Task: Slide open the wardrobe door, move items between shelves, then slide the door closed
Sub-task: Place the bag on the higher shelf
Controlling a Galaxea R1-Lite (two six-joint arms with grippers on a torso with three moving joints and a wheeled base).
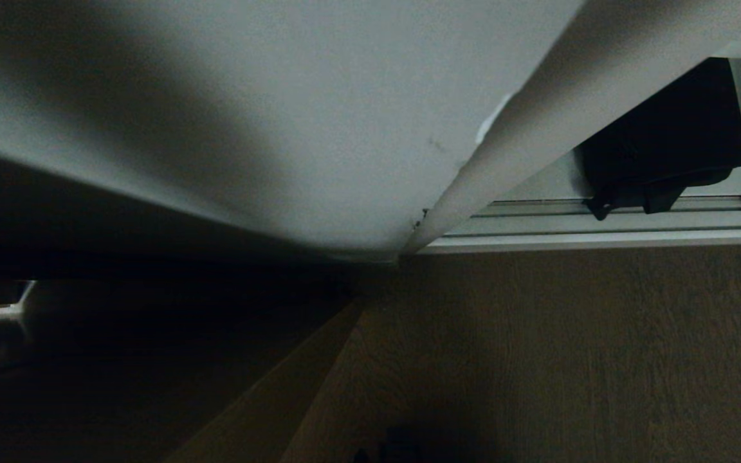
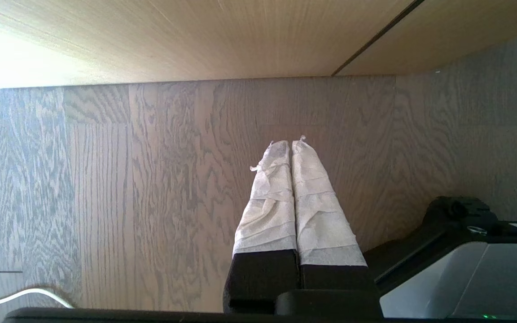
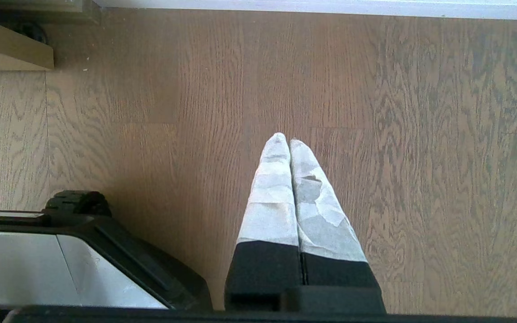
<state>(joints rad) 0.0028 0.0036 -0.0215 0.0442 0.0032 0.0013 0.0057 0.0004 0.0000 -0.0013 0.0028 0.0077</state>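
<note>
The sliding wardrobe door (image 1: 267,116) stands partly aside, a black bundle (image 1: 660,148) showing inside above the track (image 1: 602,222). Both arms hang parked, left gripper (image 2: 291,146) and right gripper (image 3: 284,139) pressed together and empty; the shelf moves and closing apparently remain.

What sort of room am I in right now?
Probably a bedroom or dressing area at a built-in wardrobe: a pale wall beside floor tracks, a black fabric bundle inside, and wood-grain flooring below.
</note>
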